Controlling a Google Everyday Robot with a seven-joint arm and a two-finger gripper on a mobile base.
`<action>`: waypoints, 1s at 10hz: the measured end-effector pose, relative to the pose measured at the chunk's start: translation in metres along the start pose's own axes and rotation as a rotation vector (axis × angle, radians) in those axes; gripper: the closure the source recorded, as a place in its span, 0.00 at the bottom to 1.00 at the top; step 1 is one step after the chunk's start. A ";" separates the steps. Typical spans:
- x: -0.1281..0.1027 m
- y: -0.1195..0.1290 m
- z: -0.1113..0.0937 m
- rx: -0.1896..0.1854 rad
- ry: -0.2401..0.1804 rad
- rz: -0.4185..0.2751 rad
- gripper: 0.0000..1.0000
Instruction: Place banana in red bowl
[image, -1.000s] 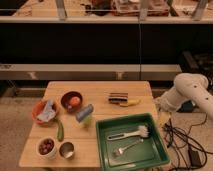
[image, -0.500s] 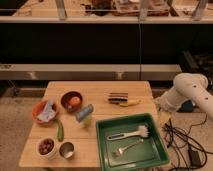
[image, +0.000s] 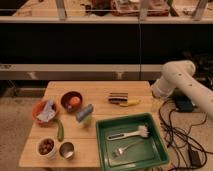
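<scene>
The small yellow banana (image: 131, 103) lies on the wooden table (image: 100, 89), right of centre, next to a dark utensil (image: 118, 98). The orange-red bowl (image: 37, 114) stands at the table's left edge with a crumpled blue-white cloth (image: 47, 111) in it. My white arm (image: 177, 77) is off the table's right edge. The gripper (image: 157, 101) hangs at the arm's low end, beside the table's right side, right of the banana and apart from it.
A maroon bowl (image: 71, 100) holds an orange fruit. A blue-topped can (image: 85, 113) lies mid-table, with a green vegetable (image: 60, 130) left of it. A white cup (image: 46, 146) and a metal cup (image: 66, 149) stand front left. A green tray (image: 105, 145) holds a brush and a fork. Cables lie on the floor at right.
</scene>
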 end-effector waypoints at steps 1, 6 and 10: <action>-0.006 -0.017 -0.001 0.022 -0.008 -0.009 0.20; -0.020 -0.093 0.026 0.107 -0.028 0.008 0.20; -0.012 -0.099 0.064 0.083 -0.195 0.062 0.20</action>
